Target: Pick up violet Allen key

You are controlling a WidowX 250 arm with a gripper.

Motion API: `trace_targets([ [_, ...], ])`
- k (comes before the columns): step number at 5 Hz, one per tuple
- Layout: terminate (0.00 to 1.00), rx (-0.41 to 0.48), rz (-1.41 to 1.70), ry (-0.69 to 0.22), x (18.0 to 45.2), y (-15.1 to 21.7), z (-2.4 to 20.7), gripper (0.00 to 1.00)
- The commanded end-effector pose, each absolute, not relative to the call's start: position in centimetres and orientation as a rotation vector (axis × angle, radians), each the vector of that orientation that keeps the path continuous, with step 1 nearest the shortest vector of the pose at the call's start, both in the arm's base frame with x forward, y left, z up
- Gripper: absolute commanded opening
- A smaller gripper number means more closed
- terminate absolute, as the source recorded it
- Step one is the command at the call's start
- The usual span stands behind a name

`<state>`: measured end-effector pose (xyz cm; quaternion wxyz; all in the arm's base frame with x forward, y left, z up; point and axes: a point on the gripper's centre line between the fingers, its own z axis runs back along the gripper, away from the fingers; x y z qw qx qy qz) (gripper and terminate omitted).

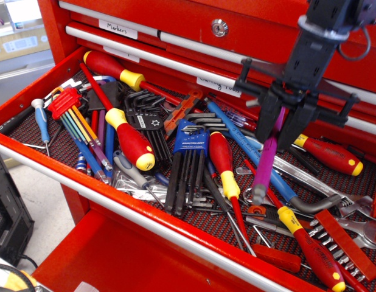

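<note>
Where the single camera view looks down into an open red tool drawer [30, 159], the black hand [286, 125] hangs over the right half of the tray with its two fingers pinching the upper end of the violet Allen key [267, 164]. The key hangs steeply, nearly upright with a slight lean, its top hidden between the fingers and its lower tip close to the tool clutter below; whether that tip touches anything cannot be told. Just to its left a long blue hex bar [249, 149] lies diagonally on the dark drawer liner, and its lower end passes behind the key. A red and yellow screwdriver [223, 163] lies left of the bar, and beside it sits a blue holder of black hex keys [189, 146]. A second red and yellow screwdriver [132, 141] lies further left, with a third [112, 68] near the back wall of the drawer. In the left corner lies a rainbow hex key set in a red holder [66, 103], well apart from the hand. To the right of the hand another red screwdriver [331, 156] rests on the liner, and steel wrenches [322, 194] lie below it. A closed drawer with a keyhole [219, 27] stands behind the hand.
</note>
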<state>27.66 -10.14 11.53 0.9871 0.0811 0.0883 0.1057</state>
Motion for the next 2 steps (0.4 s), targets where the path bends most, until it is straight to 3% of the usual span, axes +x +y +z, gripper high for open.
trace_targets([
  [1, 0.0, 0.267, 0.16, -0.047, 27.7, -11.1, 18.5, 0.0],
  [2, 1.0, 0.287, 0.112, -0.078, 28.7, -11.2, 20.1, 0.0],
])
